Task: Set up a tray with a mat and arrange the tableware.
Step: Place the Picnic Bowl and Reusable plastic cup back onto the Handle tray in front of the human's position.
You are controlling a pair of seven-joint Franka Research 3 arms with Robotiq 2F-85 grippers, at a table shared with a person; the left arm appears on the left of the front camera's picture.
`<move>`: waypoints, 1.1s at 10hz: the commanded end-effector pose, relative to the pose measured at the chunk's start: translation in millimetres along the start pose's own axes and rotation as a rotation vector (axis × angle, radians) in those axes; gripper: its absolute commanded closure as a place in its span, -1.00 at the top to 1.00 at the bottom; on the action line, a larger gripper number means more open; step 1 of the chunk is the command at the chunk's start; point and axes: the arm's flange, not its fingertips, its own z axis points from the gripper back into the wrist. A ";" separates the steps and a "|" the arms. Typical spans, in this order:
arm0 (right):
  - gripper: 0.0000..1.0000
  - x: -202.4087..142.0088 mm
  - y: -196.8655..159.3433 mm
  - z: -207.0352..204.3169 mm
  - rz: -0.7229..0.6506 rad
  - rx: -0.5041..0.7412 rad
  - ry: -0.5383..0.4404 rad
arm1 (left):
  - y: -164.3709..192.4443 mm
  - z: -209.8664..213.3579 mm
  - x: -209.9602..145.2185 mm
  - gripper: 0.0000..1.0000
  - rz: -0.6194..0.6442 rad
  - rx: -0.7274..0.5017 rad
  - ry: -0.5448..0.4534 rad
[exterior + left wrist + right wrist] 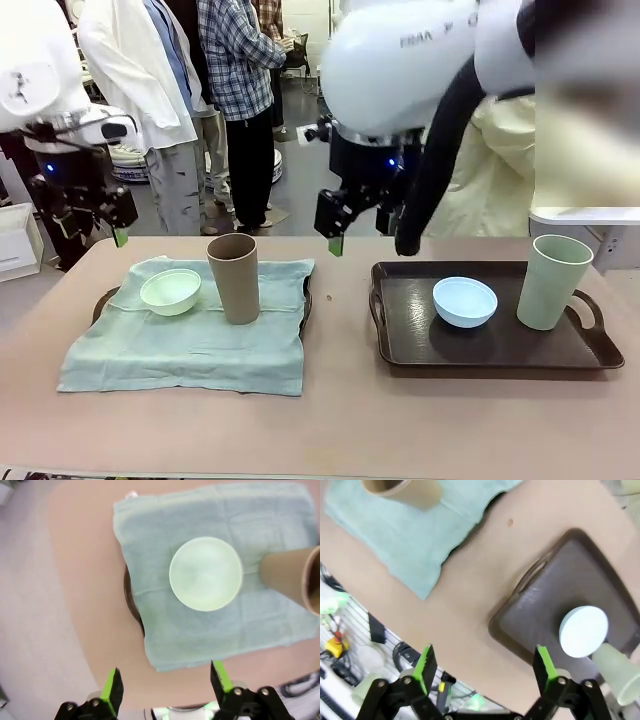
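Observation:
A teal mat (190,345) is draped over the left tray (101,300), whose dark rim peeks out at both ends. On the mat stand a pale mint bowl (170,291) and a brown tumbler (233,277). The bare dark right tray (480,367) carries a light blue bowl (465,301) and a sage green tumbler (552,282). My left gripper (115,232) hovers open above the table's back left. From there the left gripper (166,685) looks down on the mint bowl (206,573) and the mat (215,625). My right gripper (358,235) hangs open between the trays, high over the table. Beyond the right gripper (485,667) lie the right tray (555,595) and the blue bowl (583,631).
Bare pinkish tabletop (340,420) runs along the front and between the trays. Several people stand behind the far edge. A white box (15,240) sits off the table's left end. The brown tumbler (295,577) rises beside the mint bowl.

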 end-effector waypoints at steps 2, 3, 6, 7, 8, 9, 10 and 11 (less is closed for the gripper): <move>1.00 11.4 20.7 26.7 -0.031 -0.069 -0.020 | 5.0 51.8 -10.7 0.82 0.017 -0.097 -0.001; 1.00 15.4 22.4 23.1 -0.015 -0.056 -0.019 | 10.8 63.4 -15.1 0.82 0.003 -0.156 -0.028; 1.00 5.9 20.9 28.4 0.006 -0.021 -0.025 | 2.7 39.6 -8.3 0.82 0.020 -0.042 0.005; 1.00 5.9 20.9 28.4 0.006 -0.021 -0.025 | 2.7 39.6 -8.3 0.82 0.020 -0.042 0.005; 1.00 5.9 20.9 28.4 0.006 -0.021 -0.025 | 2.7 39.6 -8.3 0.82 0.020 -0.042 0.005; 1.00 5.9 20.9 28.4 0.006 -0.021 -0.025 | 2.7 39.6 -8.3 0.82 0.020 -0.042 0.005; 1.00 5.9 20.9 28.4 0.006 -0.021 -0.025 | 2.7 39.6 -8.3 0.82 0.020 -0.042 0.005; 1.00 5.9 20.9 28.4 0.006 -0.021 -0.025 | 2.7 39.6 -8.3 0.82 0.020 -0.042 0.005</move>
